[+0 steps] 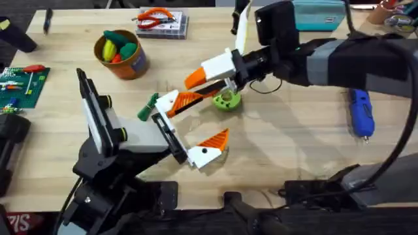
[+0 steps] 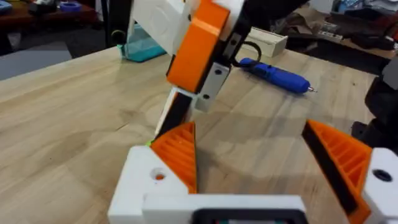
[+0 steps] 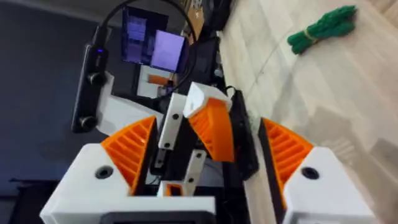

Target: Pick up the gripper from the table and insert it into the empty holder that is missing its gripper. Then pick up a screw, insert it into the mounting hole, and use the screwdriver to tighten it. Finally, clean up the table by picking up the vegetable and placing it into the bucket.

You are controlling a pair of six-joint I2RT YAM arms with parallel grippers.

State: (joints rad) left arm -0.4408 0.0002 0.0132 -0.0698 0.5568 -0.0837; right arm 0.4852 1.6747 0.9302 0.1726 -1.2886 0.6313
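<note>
My right gripper reaches in from the right and is open, held tilted above the table. My left gripper stands wide open just below it, its orange pads empty. The dark-green vegetable lies on the table left of both grippers and also appears in the right wrist view. At the back left, the orange-yellow bucket holds toy pieces. The blue screwdriver lies at the right. The screw is out of view.
A small light-green round piece sits under the right gripper. A case with orange pliers is at the back, a teal box at the back right, and a green circuit board at the left edge.
</note>
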